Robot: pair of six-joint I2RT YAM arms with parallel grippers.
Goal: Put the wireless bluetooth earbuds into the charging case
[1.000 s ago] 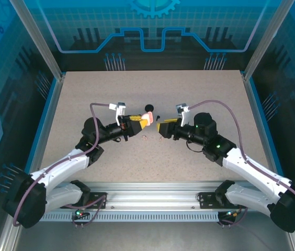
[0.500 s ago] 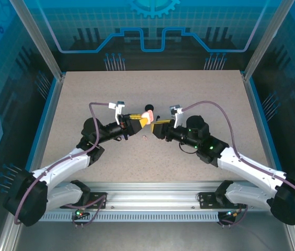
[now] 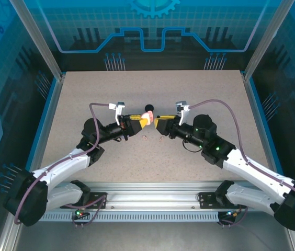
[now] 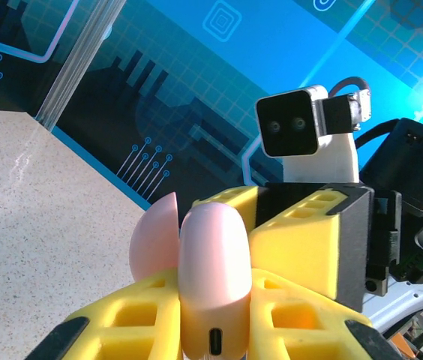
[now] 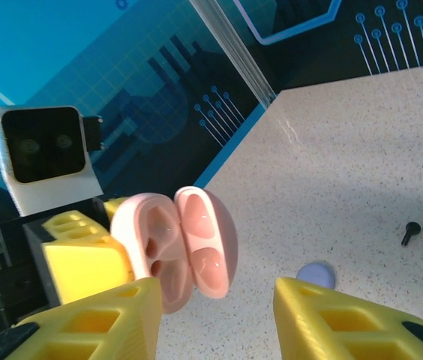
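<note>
The left gripper (image 3: 143, 121) pinches the open pink charging case (image 5: 175, 247), cavities facing the spread right gripper (image 5: 215, 300) just right of it.

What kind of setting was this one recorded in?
Probably a purpose-built robot test cell, not a home or factory floor: a speckled tabletop fenced by aluminium posts, blue printed wall panels with circuit graphics, and two robot arms bolted to a slotted rail at the near edge.
</note>
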